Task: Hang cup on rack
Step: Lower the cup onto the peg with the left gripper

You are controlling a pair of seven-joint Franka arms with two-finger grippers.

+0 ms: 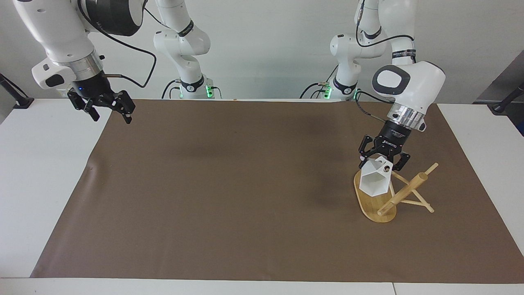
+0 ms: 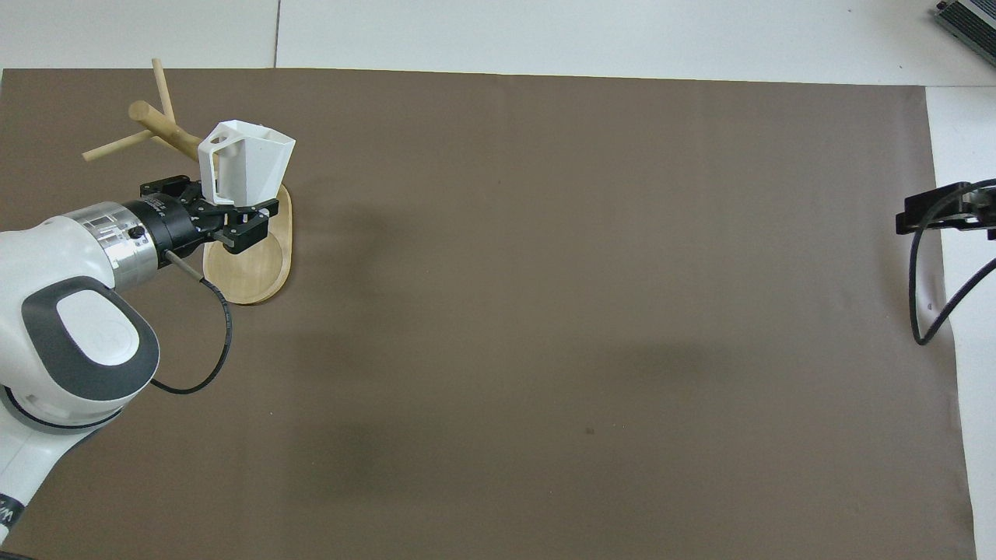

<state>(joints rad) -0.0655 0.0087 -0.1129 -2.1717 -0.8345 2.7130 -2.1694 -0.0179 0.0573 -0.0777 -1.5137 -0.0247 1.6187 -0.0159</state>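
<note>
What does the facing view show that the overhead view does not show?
Only the facing view shows both arm bases, the wall and the whole right gripper, open, raised over the table's edge at the right arm's end. Only the overhead view shows the cup's handle side, the bare part of the rack's base nearer the robots, and a grey device at the corner. Both show the left gripper shut on the cup over the rack, and the brown mat.

My way past the rack [image 1: 385,200] is crowded by its pegs; toward the right arm's end the mat [image 1: 229,184] lies bare.
</note>
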